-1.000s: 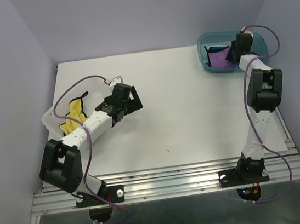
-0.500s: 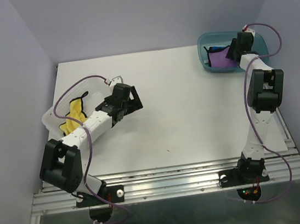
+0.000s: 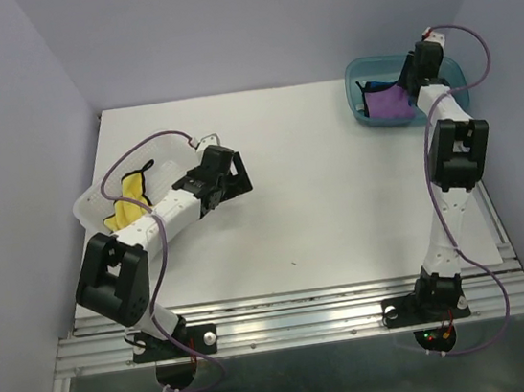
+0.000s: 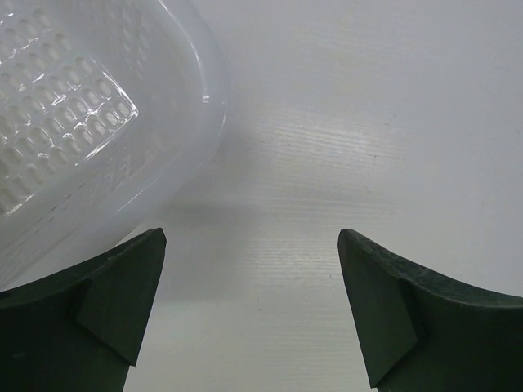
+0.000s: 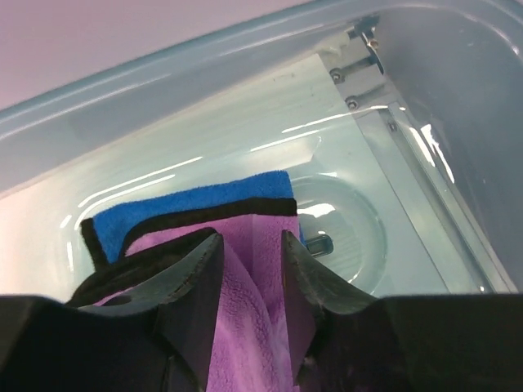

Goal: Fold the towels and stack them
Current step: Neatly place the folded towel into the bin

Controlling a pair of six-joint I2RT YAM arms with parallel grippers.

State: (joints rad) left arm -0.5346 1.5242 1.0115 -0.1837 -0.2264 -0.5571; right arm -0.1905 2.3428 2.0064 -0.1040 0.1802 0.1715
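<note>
In the blue tub (image 5: 204, 73) at the far right corner of the desk (image 3: 322, 207), the right pincer (image 5: 249, 241) is partly open at the purple towel (image 5: 245, 343). The left pincer (image 4: 252, 241) gapes wide, empty, beside the white basket (image 4: 82, 122) near the left edge

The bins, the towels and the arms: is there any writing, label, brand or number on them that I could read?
No readable text in any of the three views.
White basket: bare perforated plastic, no label in view.
Teal bin: clear plastic, no label in view.
Purple towel, blue towel, yellow towel: plain cloth with dark edging, no tag showing.
Arms: no marking large enough to read.
</note>
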